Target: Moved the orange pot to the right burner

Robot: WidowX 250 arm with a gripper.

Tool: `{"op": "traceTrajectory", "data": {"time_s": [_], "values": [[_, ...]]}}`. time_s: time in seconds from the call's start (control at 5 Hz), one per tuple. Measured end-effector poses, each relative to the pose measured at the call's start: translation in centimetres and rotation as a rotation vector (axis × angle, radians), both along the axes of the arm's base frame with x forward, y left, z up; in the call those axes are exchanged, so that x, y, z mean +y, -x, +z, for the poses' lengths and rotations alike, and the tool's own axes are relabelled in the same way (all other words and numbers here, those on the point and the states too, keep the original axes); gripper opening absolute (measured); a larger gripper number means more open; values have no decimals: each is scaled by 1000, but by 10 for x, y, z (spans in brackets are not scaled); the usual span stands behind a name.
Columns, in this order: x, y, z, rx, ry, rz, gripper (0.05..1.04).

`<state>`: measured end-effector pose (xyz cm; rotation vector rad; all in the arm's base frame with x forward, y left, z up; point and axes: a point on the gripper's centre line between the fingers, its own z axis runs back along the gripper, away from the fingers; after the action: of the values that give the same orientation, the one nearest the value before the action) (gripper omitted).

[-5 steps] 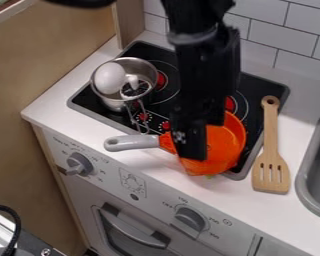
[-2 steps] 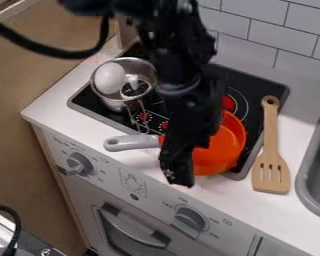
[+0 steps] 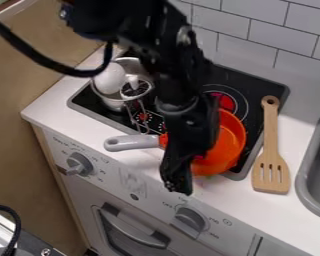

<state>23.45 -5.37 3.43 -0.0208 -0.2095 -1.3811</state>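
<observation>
The gripper (image 3: pixel 177 185) hangs over the front edge of the counter, at the near left side of the orange pot (image 3: pixel 227 145), and covers part of it. The pot's grey handle (image 3: pixel 132 143) points left and comes out from behind the gripper. The pot sits at the stove's front right corner, partly over the stove's rim, in front of the right burner (image 3: pixel 223 101), whose red centre shows. How the fingers stand is hidden by the steep view from above.
A metal pot (image 3: pixel 111 101) with a white egg (image 3: pixel 110 78) and a whisk (image 3: pixel 136 90) stands on the stove's left. A wooden spatula (image 3: pixel 271 165) lies right of the stove, beside the grey sink (image 3: pixel 316 170).
The gripper has moved from over the pot toward the front left and lower in view. More of the right burner shows. The orange pot has stayed in place.
</observation>
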Motion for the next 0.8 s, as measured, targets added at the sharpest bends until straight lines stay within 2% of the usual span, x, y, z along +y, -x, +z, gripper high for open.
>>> {"op": "traceTrajectory", "data": {"time_s": [0.2,0.4,0.6,0.8], "values": [[2,-7,-9,-36,-9,3,947],[3,-13,-11,-59,0,19,670],[6,-13,-10,-30,2,39,377],[8,-14,-5,11,1,43,164]]}}
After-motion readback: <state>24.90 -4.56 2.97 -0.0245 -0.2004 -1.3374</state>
